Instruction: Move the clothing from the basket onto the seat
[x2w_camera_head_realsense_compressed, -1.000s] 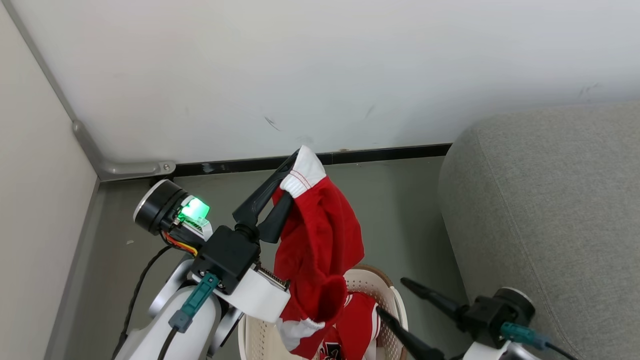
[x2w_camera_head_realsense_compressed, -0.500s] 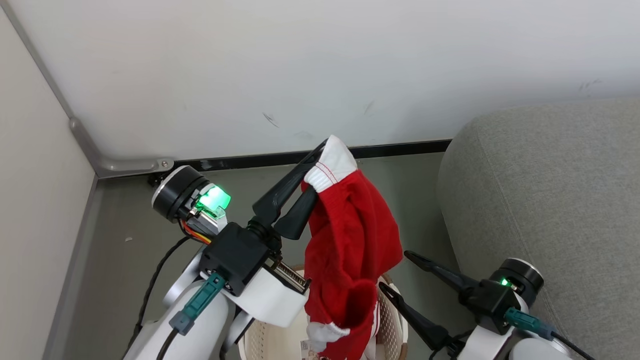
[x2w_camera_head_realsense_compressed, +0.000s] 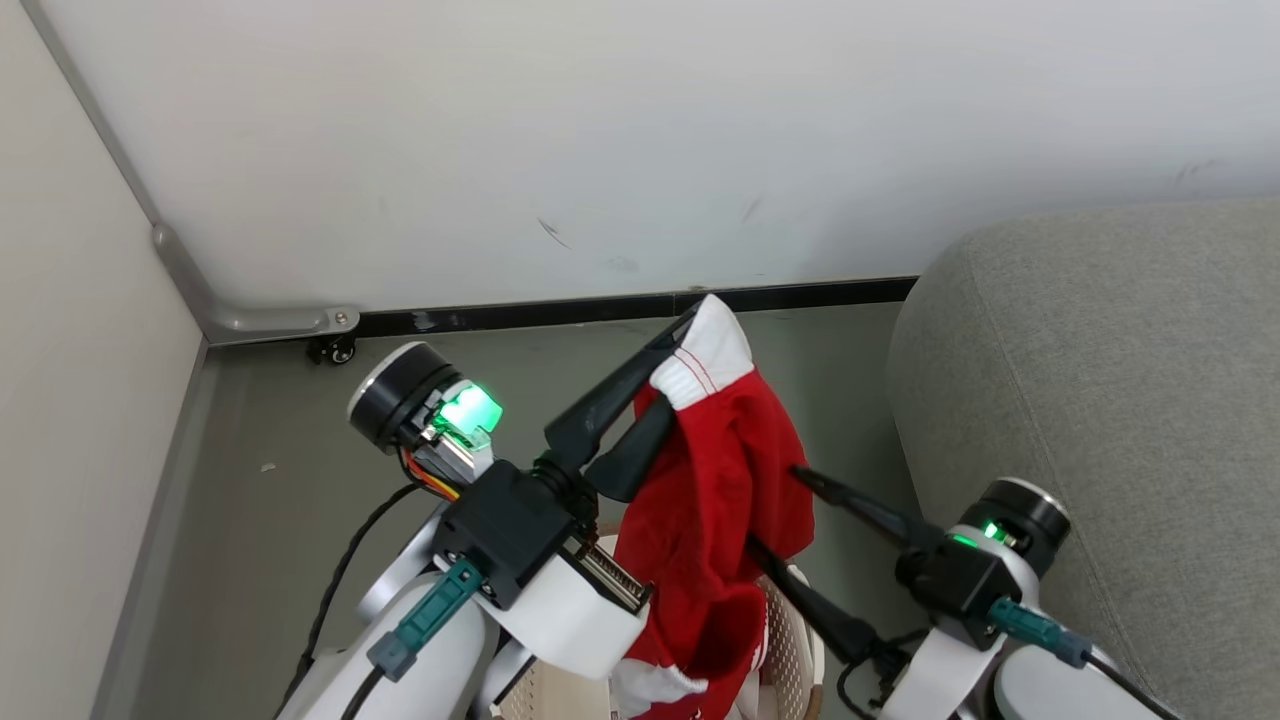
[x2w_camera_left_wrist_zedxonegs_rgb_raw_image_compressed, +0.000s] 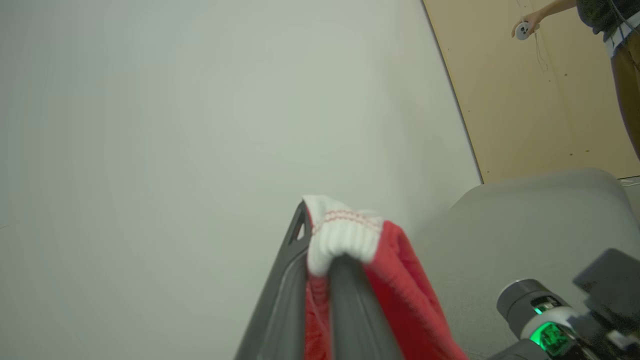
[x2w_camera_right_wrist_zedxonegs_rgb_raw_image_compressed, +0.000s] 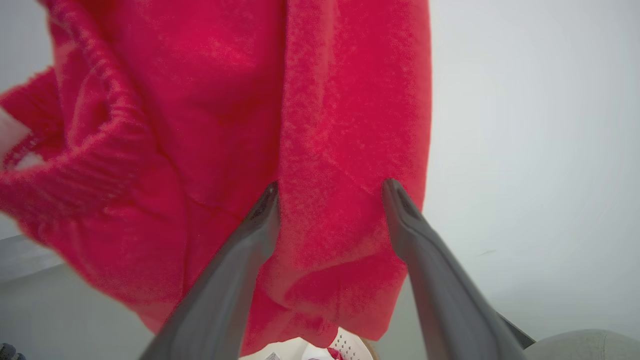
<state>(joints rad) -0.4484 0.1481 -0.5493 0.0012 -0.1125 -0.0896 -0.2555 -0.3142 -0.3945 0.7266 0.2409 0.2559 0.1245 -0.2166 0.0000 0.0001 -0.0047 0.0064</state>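
Observation:
My left gripper is shut on the white band of a red piece of clothing, which hangs from it down over the basket. The left wrist view shows the same grip, gripper pinching the band, red clothing draping right. My right gripper is open, its fingers straddling the hanging cloth's right edge. In the right wrist view that gripper stands wide, with the red clothing right at its tips. More red fabric lies in the basket. The grey seat is at the right.
A white wall with a black baseboard runs behind. A metal corner strip and a small caster sit at the far left, with grey floor between. In the left wrist view, a person's hand holds a controller by a wooden panel.
My left gripper has carried the red clothing to the right, toward the seat. My right gripper has risen toward the hanging cloth and now straddles its edge. The head camera shifted slightly.

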